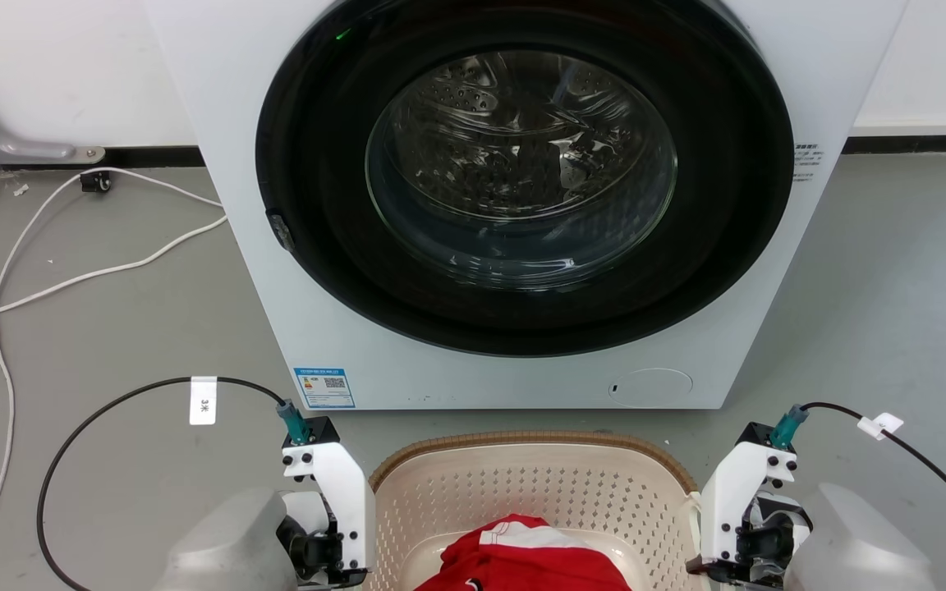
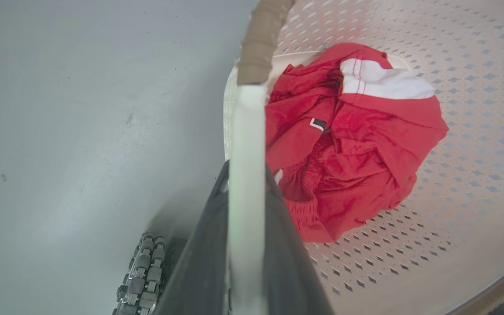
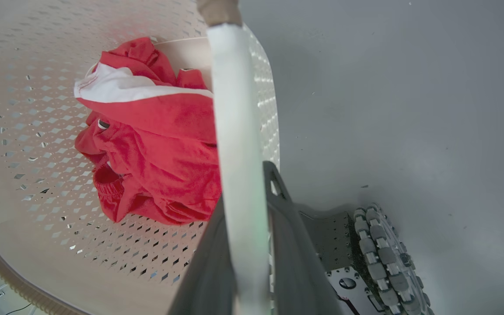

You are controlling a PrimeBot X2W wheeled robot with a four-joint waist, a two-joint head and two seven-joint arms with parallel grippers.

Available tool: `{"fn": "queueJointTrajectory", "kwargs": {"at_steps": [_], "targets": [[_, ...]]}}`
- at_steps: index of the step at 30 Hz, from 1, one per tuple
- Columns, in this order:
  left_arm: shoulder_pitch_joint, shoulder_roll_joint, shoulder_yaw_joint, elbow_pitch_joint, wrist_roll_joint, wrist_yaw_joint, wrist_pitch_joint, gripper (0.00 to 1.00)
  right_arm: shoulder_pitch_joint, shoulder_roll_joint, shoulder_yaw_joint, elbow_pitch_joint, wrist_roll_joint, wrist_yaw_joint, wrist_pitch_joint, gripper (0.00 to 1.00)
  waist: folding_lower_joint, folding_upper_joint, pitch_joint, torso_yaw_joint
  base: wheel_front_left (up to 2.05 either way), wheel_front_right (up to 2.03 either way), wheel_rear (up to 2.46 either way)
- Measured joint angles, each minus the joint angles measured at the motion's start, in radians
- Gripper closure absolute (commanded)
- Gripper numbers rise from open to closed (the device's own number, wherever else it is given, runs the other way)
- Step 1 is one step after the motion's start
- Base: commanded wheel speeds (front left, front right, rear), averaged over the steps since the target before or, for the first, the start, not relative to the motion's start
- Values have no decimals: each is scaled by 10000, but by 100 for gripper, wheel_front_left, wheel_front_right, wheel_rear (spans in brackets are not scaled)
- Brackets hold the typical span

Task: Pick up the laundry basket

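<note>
The laundry basket (image 1: 539, 484), cream with perforated walls and a brown woven rim, stands on the floor at the bottom centre of the head view, between my two wrists. A crumpled red and white garment (image 1: 522, 558) lies inside it. In the left wrist view my left gripper (image 2: 247, 175) is shut on the basket's white loop handle (image 2: 245, 127), with one dark finger on each side of the strap. My right gripper (image 3: 245, 192) is shut the same way on the opposite white handle (image 3: 230, 109). I cannot tell whether the basket is off the floor.
A white front-loading washer (image 1: 769, 82) with its dark round door shut stands directly behind the basket. White cables (image 1: 71, 279) trail over the grey floor at the left. My base's roller wheels (image 2: 142, 280) (image 3: 383, 258) sit close beside the basket.
</note>
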Motion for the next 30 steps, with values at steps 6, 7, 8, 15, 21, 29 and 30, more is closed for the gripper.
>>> {"fn": "queueJointTrajectory", "kwargs": {"at_steps": [6, 7, 8, 15, 21, 29, 30], "targets": [[0, 2, -15, 0, -25, 0, -25, 100, 6, 0, -15, 0, 0, 0, 6, 100, 0, 0, -10, -3, 0, 0, 0], [0, 2, -17, 0, -27, 0, -27, 100, 6, 0, -17, 0, 0, 0, 6, 100, 0, 0, -10, -3, 0, 0, 0], [0, 2, -23, 0, -29, 0, -27, 100, 7, 0, -17, 0, 0, 0, 4, 100, 0, 0, -12, -4, 0, 0, 0], [0, 2, -54, 8, -71, 0, -40, 100, 12, 0, -35, 0, 0, 0, 6, 100, 0, 0, -29, -7, 0, 0, 0], [0, 4, -69, 8, -96, 0, -42, 100, 14, 0, -50, 0, 0, 0, 17, 100, 0, 0, -21, -6, 0, 0, 0], [0, 4, -100, 6, -113, 0, -73, 100, 16, 0, -56, 0, 0, 0, 13, 100, 0, 0, -11, 3, 0, 0, 0], [0, 4, -102, 6, -123, 0, -77, 100, 16, -2, -54, 0, 0, 0, 13, 100, 0, 0, -11, 4, 0, 0, 0]]}}
